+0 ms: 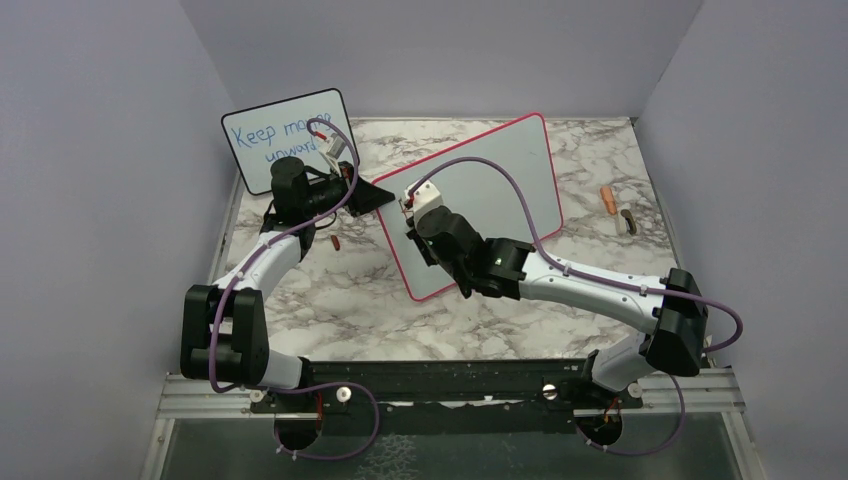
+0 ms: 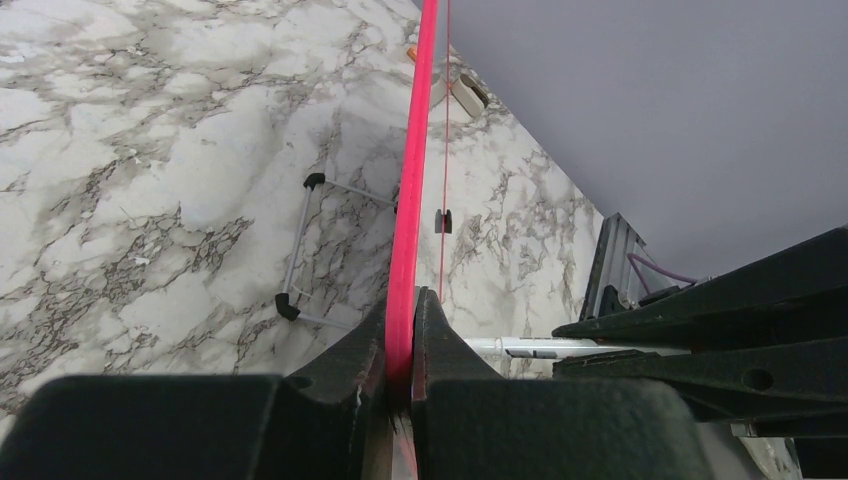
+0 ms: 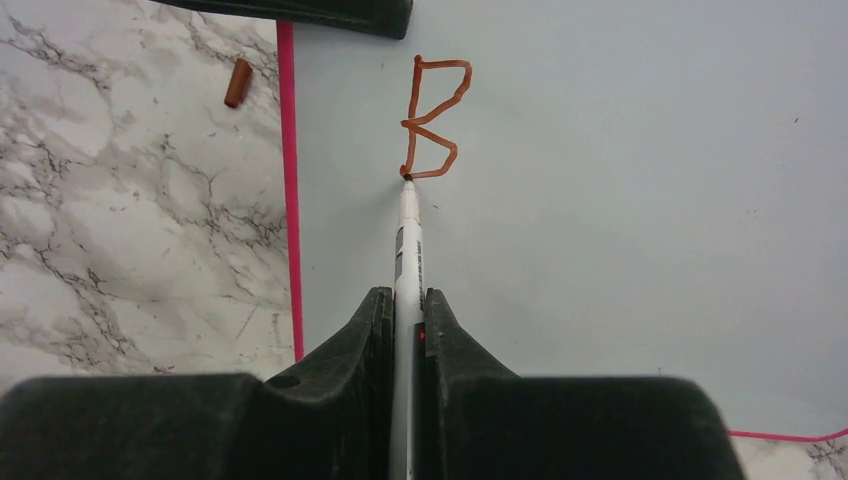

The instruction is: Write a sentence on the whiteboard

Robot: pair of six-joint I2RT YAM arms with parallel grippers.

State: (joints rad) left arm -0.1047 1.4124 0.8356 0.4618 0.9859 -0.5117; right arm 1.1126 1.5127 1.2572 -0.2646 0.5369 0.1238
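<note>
The whiteboard (image 1: 510, 175) with the red-pink frame stands tilted in the middle of the table. My left gripper (image 1: 383, 196) is shut on its left edge; in the left wrist view the red frame (image 2: 415, 180) runs up from between the shut fingers of the gripper (image 2: 402, 305). My right gripper (image 1: 415, 215) is shut on a white marker (image 3: 408, 230) in front of the board (image 3: 620, 200). The marker tip touches the board at the foot of one reddish-brown letter "B" (image 3: 432, 120). No other part of the sentence shows.
A smaller black-framed board (image 1: 275, 135) with blue writing stands at the back left. A reddish-brown marker cap (image 1: 336, 242) lies on the marble left of the whiteboard. An orange piece (image 1: 607, 200) and a dark piece (image 1: 628, 222) lie at the right. Grey walls enclose the table.
</note>
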